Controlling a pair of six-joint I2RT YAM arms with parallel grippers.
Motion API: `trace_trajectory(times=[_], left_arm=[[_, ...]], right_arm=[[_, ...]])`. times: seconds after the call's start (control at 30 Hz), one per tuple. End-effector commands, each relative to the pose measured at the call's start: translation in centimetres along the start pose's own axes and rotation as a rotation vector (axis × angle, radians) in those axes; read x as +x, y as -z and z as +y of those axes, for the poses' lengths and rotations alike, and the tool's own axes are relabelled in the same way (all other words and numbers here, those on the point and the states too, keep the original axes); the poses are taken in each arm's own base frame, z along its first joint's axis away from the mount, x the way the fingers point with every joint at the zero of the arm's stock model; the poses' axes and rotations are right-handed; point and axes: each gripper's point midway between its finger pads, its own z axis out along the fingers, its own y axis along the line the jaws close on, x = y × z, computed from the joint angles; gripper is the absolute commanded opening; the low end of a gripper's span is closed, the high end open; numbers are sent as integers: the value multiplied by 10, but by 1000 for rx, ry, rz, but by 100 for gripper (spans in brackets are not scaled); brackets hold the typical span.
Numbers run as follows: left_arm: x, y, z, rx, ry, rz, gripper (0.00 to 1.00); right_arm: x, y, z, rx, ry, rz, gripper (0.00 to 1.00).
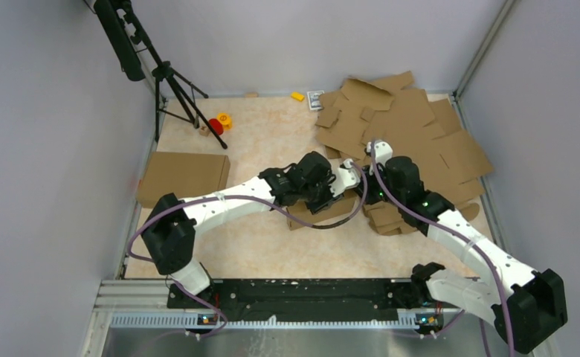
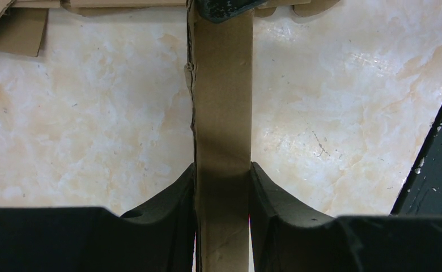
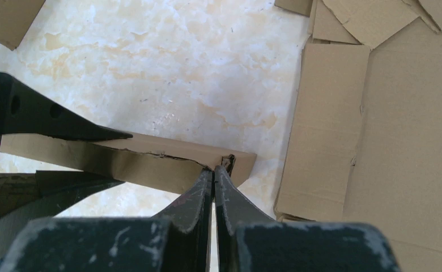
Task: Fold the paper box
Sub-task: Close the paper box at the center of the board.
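Two holds are being applied to the plain brown corrugated paper box (image 2: 221,102) at the middle of the beige marbled table (image 1: 272,141). The box's narrow body is being clamped by the left gripper (image 2: 222,173), and a corner edge is being pinched between the almost-touching fingers of the right gripper (image 3: 214,170). Print on the small white card (image 1: 315,99) is too small to be read.

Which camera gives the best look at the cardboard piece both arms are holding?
The left wrist view: the paper box runs edge-up through mid-frame, clamped between the left fingers. The right wrist view shows one end pinched by the right fingers; from above it is mostly hidden.
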Motion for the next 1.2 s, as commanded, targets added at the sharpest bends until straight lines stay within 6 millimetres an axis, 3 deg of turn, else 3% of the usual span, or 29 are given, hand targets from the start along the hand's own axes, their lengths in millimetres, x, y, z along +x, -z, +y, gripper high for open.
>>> trace_trajectory(times=[0.0,0.23,0.57,0.77,0.97,1.17], left_arm=[[3,5,7,-14,46,20,32],[4,4,4,11,23,25,32],[4,4,-8,93,-37,25,32],[6,5,-13,127,-58,31,42],[7,3,-13,119,-41,43,47],[8,1,-10,105,-30,55,48]], right_arm=[[18,0,0,8,-10,11,0],[21,-2,1,15,5,-37,0],[-15,-7,-5,63,75,-118,0],[-22,-14,0,38,79,-141,0],[-12,-13,7,1,29,-116,0],[4,-8,0,20,37,-105,0]])
